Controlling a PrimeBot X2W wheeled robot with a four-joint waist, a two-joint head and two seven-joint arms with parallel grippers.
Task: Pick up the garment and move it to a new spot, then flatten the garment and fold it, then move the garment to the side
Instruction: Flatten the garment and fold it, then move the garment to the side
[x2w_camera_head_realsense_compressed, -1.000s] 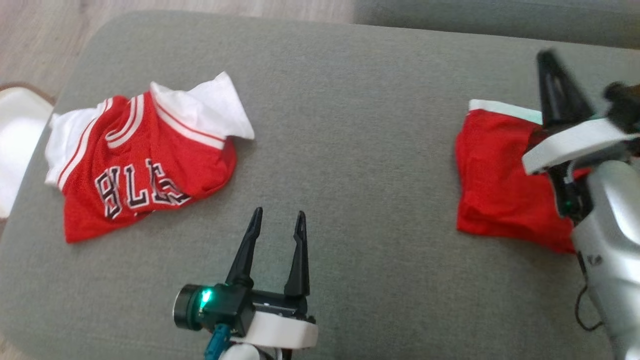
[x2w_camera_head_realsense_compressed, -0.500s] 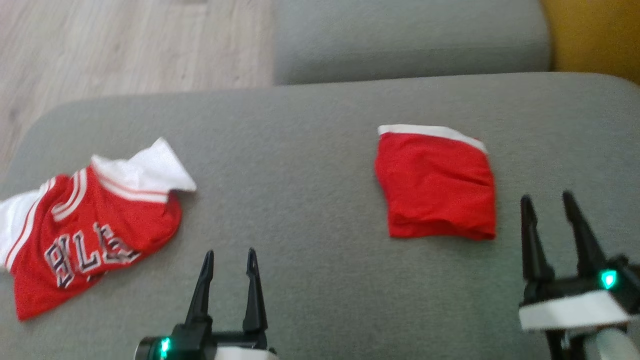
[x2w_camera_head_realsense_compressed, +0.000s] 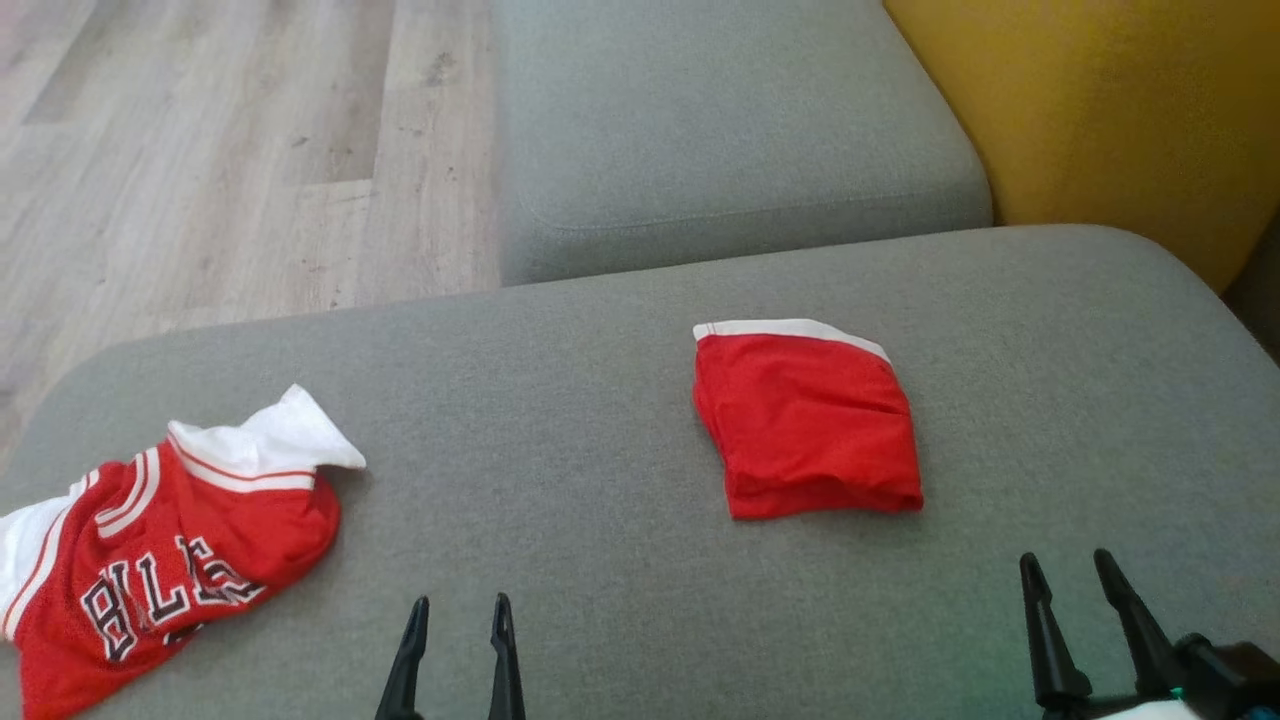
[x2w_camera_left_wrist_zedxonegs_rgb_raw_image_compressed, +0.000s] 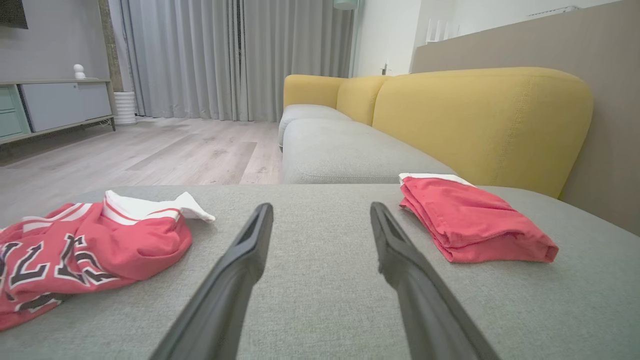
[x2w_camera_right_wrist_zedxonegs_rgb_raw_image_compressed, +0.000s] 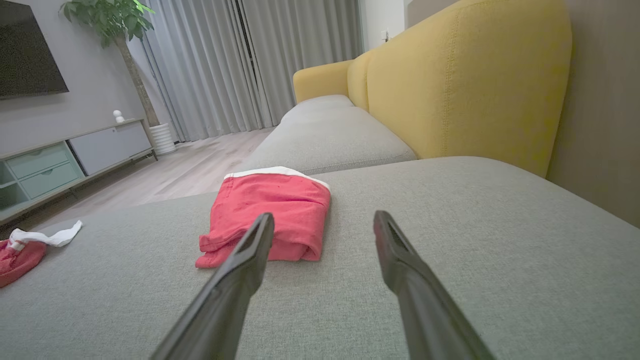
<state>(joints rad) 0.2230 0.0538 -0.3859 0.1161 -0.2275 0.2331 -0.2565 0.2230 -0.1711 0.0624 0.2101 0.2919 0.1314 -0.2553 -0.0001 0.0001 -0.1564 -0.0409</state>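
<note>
A folded red garment with a white band (x2w_camera_head_realsense_compressed: 808, 425) (x2w_camera_left_wrist_zedxonegs_rgb_raw_image_compressed: 470, 217) (x2w_camera_right_wrist_zedxonegs_rgb_raw_image_compressed: 272, 212) lies flat on the grey cushion (x2w_camera_head_realsense_compressed: 600, 480), right of its middle. A crumpled red and white jersey with black letters (x2w_camera_head_realsense_compressed: 150, 545) (x2w_camera_left_wrist_zedxonegs_rgb_raw_image_compressed: 75, 247) (x2w_camera_right_wrist_zedxonegs_rgb_raw_image_compressed: 22, 247) lies at the cushion's left end. My left gripper (x2w_camera_head_realsense_compressed: 458, 606) (x2w_camera_left_wrist_zedxonegs_rgb_raw_image_compressed: 320, 207) is open and empty at the near edge, between the two garments. Low at the right, my right gripper (x2w_camera_head_realsense_compressed: 1066, 561) (x2w_camera_right_wrist_zedxonegs_rgb_raw_image_compressed: 322, 216) is open and empty, just in front of the folded garment and not touching it.
A second grey seat cushion (x2w_camera_head_realsense_compressed: 720, 130) adjoins at the back, with a yellow sofa back (x2w_camera_head_realsense_compressed: 1090, 110) to the right. Wooden floor (x2w_camera_head_realsense_compressed: 200, 160) lies beyond the cushion's left and far edge. A cabinet (x2w_camera_right_wrist_zedxonegs_rgb_raw_image_compressed: 75, 160) and curtains (x2w_camera_left_wrist_zedxonegs_rgb_raw_image_compressed: 225, 55) stand far off.
The head camera has tilted up and turned, shifting the whole view. My right gripper has come off the folded garment and drawn back low to the near right; the left has stayed at about the same height.
</note>
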